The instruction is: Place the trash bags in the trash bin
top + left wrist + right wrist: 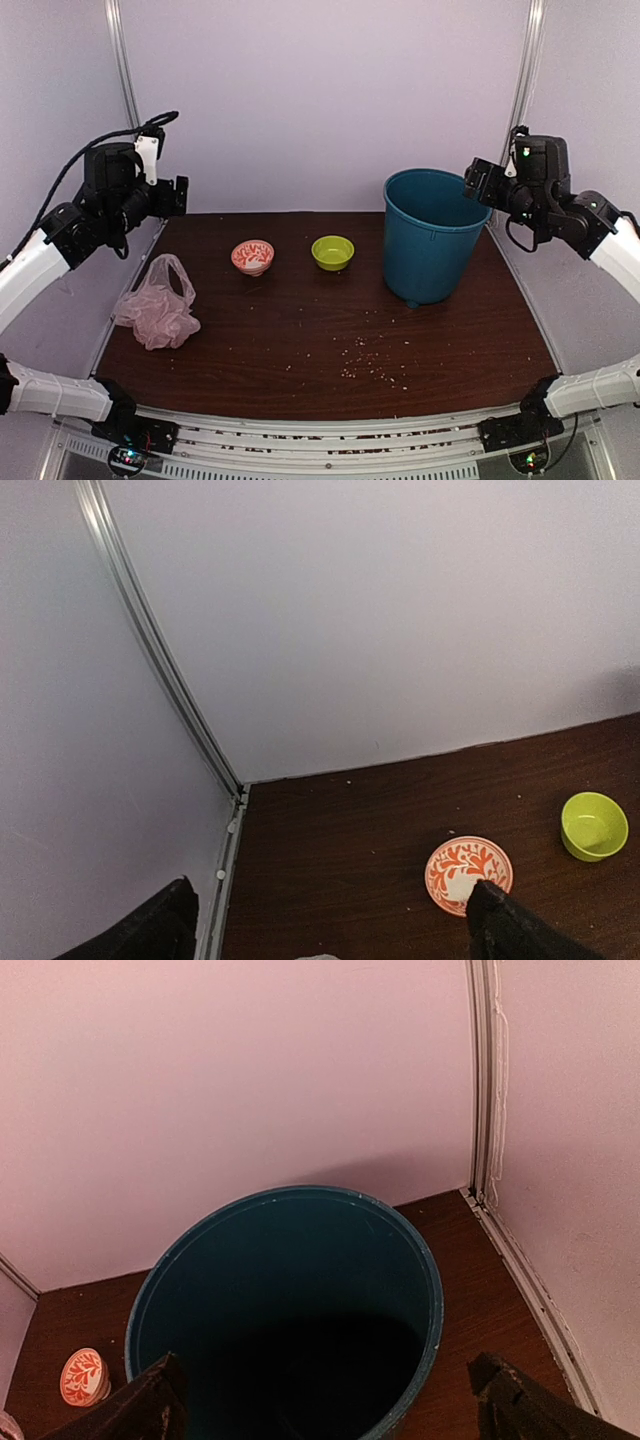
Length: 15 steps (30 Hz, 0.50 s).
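On the table's left side, near its edge:

1. trash bag (155, 308): pale pink, thin, crumpled into a loose heap, one handle loop standing up at the back. It rests on the dark wood table (300, 330), well apart from the trash bin (428, 250).
2. left gripper (178, 196): raised over the far-left corner, jaws spread wide, nothing between them.
3. right gripper (478, 184): raised just beside the trash bin's far-right rim, jaws likewise wide, nothing held.

Step in hand, as you may judge it: the reach for the trash bag, not yet begun. Bring your left gripper down on the heap's thick middle rather than on the loop. Thin film slips, so pinch a gathered bunch and close fully before you lift. Carry it well above the rim, because a trailing bag could catch the edge or sweep the bowls on the way across. Keep your right gripper out of the mouth.

Containers:

- trash bin: teal, round, upright at the right. The interior is dark. Nothing shows in the part the right wrist view takes in, and its lowest part is cut off.
- lime-green bowl (332, 252): just left of the trash bin, appears empty.
- orange-patterned bowl (252, 256): between the trash bag and the lime-green bowl, nothing evident inside.
- crumbs (372, 358): scattered loose on the table in front of the trash bin, in no container.
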Each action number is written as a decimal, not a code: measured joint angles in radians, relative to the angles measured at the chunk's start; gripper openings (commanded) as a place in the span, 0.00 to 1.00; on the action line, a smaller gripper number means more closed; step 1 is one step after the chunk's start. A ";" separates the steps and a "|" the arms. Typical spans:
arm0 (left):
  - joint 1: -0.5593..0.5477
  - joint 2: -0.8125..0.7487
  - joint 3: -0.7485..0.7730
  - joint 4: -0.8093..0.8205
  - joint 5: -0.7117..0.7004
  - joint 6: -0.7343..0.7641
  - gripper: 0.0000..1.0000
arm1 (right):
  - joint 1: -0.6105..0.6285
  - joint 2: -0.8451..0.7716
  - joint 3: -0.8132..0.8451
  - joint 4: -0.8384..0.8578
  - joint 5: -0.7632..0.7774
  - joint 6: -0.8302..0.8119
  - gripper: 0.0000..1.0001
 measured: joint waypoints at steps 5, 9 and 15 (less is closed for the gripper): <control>0.021 0.005 -0.055 0.000 0.152 -0.010 0.90 | -0.001 -0.070 -0.062 -0.009 -0.047 -0.011 1.00; 0.009 0.028 -0.065 -0.001 0.281 -0.011 0.86 | 0.007 -0.106 -0.079 -0.029 -0.105 -0.034 0.97; -0.068 0.082 -0.065 -0.002 0.467 -0.026 0.87 | 0.108 -0.119 -0.082 -0.043 -0.191 -0.095 0.83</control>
